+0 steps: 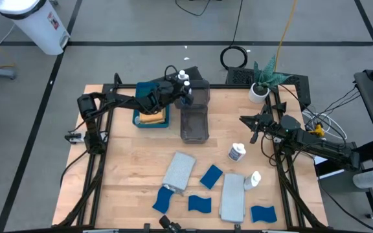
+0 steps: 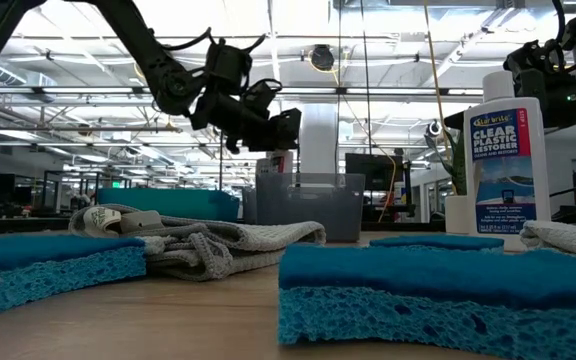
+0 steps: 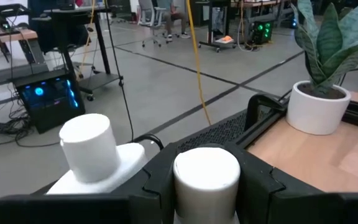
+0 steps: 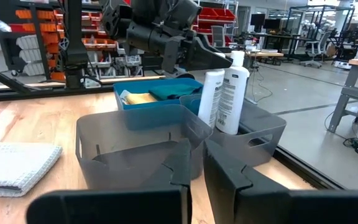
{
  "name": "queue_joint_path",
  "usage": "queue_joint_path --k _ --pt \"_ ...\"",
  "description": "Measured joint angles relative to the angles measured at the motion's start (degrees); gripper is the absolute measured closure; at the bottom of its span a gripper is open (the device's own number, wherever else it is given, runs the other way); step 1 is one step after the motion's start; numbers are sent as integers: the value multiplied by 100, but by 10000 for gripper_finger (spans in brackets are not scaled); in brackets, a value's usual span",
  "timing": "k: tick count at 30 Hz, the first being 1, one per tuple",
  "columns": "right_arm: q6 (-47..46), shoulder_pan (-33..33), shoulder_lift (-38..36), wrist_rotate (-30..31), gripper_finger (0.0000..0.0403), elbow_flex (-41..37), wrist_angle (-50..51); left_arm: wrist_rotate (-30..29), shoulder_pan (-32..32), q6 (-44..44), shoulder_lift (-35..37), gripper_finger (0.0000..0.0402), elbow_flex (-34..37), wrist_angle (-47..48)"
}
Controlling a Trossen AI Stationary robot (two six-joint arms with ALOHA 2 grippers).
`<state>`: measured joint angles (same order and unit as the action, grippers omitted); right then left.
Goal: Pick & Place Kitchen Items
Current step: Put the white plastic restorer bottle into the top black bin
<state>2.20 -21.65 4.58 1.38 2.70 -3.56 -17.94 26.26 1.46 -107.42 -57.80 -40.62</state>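
Holding: white bottle (image 3: 206,180) by its cap, between the left gripper (image 1: 185,90)'s fingers, closed partway around it, over the far grey bin (image 4: 263,127).
Reason for grip: likely a neck hold keeping the bottle upright for lowering beside the second bottle (image 4: 209,98) already standing in that bin.
Look of bottle: tall, white, plain round cap, label with small print; both bottles upright and touching or nearly so.
Near bin (image 1: 193,124): grey, translucent, apparently empty, just in front of the far one.
Blue tray (image 1: 151,119): beside the bins, holding folded orange and dark green cloths, seemingly sorted by kind.
Remaining on table: one upright labelled bottle (image 1: 237,153), another upright bottle (image 1: 252,180), two light grey cloths (image 1: 179,171), four blue sponges (image 1: 210,176), spread across the near half.
Right gripper (image 1: 254,129): fingers shut on nothing, parked near the table's right edge, beside the potted plant (image 1: 264,81); probably waiting clear of the left arm.
Progress: judged partway, with most items unplaced.
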Motion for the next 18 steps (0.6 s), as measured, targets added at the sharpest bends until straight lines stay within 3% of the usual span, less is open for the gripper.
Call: queue_joint_path --k 8,18 --pt "-1 -1 -2 1 383 2 0 -2 -8 21 2 282 0 279" --pt "0 -1 -1 1 383 0 0 -17 -136 -165 42 250 11 371"
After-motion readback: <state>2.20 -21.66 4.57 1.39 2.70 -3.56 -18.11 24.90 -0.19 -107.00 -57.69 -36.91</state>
